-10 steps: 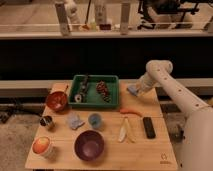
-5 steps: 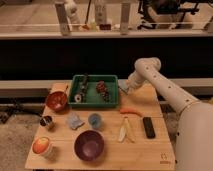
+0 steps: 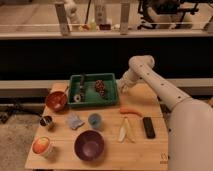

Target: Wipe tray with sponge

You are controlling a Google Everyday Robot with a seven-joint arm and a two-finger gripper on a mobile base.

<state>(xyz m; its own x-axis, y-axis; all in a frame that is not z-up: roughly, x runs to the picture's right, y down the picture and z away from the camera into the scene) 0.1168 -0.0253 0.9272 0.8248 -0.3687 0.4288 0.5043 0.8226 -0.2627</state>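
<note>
The green tray stands at the back middle of the wooden table. It holds a dark reddish cluster, a grey utensil and a small round thing. A pale blue-grey sponge lies on the table in front of the tray, left of a blue cup. My gripper hangs at the tray's right rim, far from the sponge, with the white arm reaching in from the right.
A red bowl sits left of the tray and a purple bowl at the front. A carrot, a banana and a black remote lie on the right. A small tin and an orange-topped cup stand at the left.
My gripper has moved left, from off the tray's right side to its right rim. The tray has shifted slightly to the left and back. The other things on the table have not moved.
</note>
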